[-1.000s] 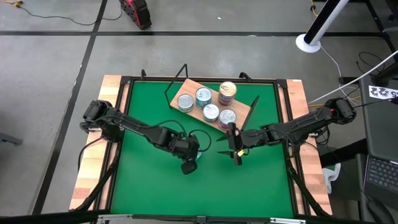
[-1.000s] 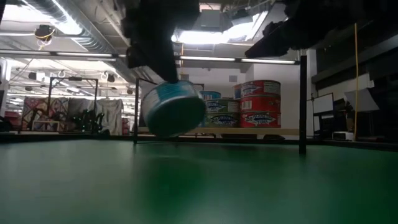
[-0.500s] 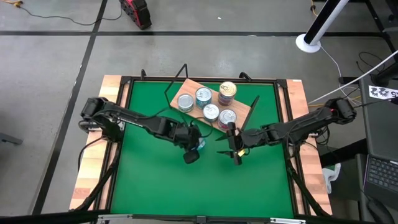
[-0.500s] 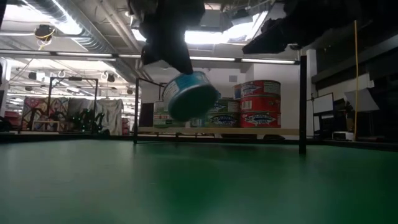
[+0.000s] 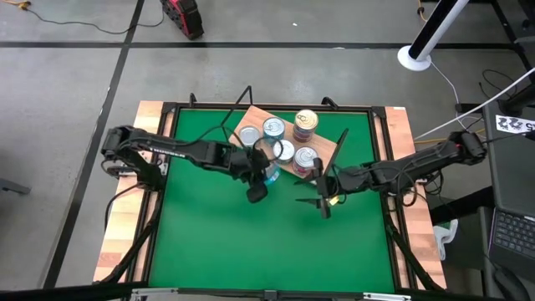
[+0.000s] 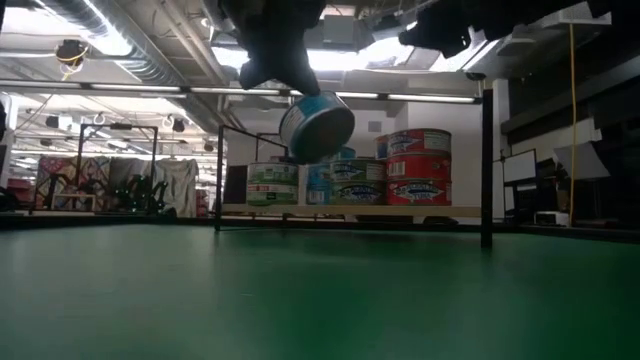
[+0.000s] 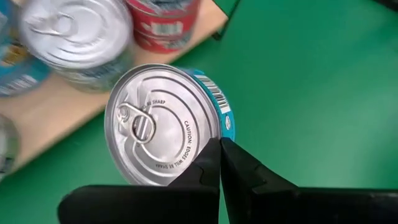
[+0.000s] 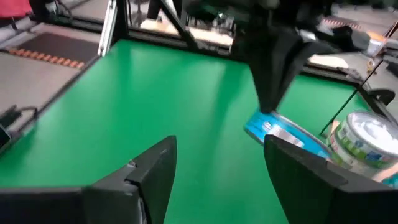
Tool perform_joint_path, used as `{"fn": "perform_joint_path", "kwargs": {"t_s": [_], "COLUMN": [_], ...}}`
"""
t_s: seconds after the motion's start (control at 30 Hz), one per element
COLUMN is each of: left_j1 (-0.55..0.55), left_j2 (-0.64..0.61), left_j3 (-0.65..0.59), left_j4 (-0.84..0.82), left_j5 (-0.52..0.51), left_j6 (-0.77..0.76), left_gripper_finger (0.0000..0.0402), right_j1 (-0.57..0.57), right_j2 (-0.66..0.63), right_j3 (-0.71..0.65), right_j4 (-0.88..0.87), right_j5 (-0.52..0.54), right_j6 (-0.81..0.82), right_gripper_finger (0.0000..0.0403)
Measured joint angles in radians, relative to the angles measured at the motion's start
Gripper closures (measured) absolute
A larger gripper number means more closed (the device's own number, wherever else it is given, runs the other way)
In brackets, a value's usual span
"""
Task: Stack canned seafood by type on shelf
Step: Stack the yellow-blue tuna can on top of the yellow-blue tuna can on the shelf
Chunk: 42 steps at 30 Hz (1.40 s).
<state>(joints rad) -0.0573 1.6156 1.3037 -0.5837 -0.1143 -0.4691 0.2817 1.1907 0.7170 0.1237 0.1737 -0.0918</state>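
Pinched tight on the rim of a teal-labelled tin (image 7: 165, 127), the left gripper (image 7: 219, 163) carries it tilted, clear of the green mat (image 5: 251, 242), just off the near edge of the shelf (image 5: 242, 127). The fingers grip only the lip of the silver lid, which I reckon is why the tin hangs at a slant, not flat. From table height it floats above the tins already on the board, so it looks meant to go down on top of one of its own kind; the blue-and-teal tins (image 6: 345, 182) sit beside the red-labelled stack (image 6: 415, 165), and a green-labelled tin (image 6: 272, 184) stands at the far end of the row from the red ones. Seen from overhead, the carried tin is right beside the silver-lidded tins at the shelf's front. The right gripper (image 8: 214, 165) waits with its fingers spread and nothing between them, high over the mat just off the shelf's wire-legged end, likely kept back so the left arm has room.
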Motion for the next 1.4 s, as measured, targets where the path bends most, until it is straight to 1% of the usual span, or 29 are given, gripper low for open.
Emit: {"fn": "perform_joint_path", "kwargs": {"t_s": [0.27, 0.5, 0.73, 0.93, 1.1, 1.4], "left_j1": [0.072, 0.143, 0.212, 0.259, 0.305, 0.361], "left_j2": [-0.043, -0.072, -0.072, -0.072, -0.071, -0.004], "left_j3": [0.0, 0.0, 0.032, 0.088, 0.096, 0.098], "left_j4": [0.006, 0.071, 0.081, 0.085, 0.099, 0.102], "left_j5": [0.0, 0.0, -0.002, 0.0, -0.001, -0.003], "left_j6": [0.069, 0.155, 0.221, 0.283, 0.329, 0.401], "left_gripper_finger": [0.0401, 0.0401, 0.0401, 0.0401, 0.0401, 0.0401], "right_j1": [0.0, 0.0, 0.0, 0.0, 0.0, -0.001], "right_j2": [-0.043, -0.044, -0.044, -0.044, -0.044, -0.044], "right_j3": [0.0, 0.0, 0.0, 0.0, 0.0, 0.0], "right_j4": [-0.002, 0.0, 0.0, 0.0, 0.0, 0.0], "right_j5": [0.0, 0.001, 0.001, 0.001, 0.001, 0.001], "right_j6": [0.0, 0.0, 0.0, 0.0, 0.0, 0.0], "right_gripper_finger": [0.0162, 0.0162, 0.0162, 0.0162, 0.0162, 0.0162]}}
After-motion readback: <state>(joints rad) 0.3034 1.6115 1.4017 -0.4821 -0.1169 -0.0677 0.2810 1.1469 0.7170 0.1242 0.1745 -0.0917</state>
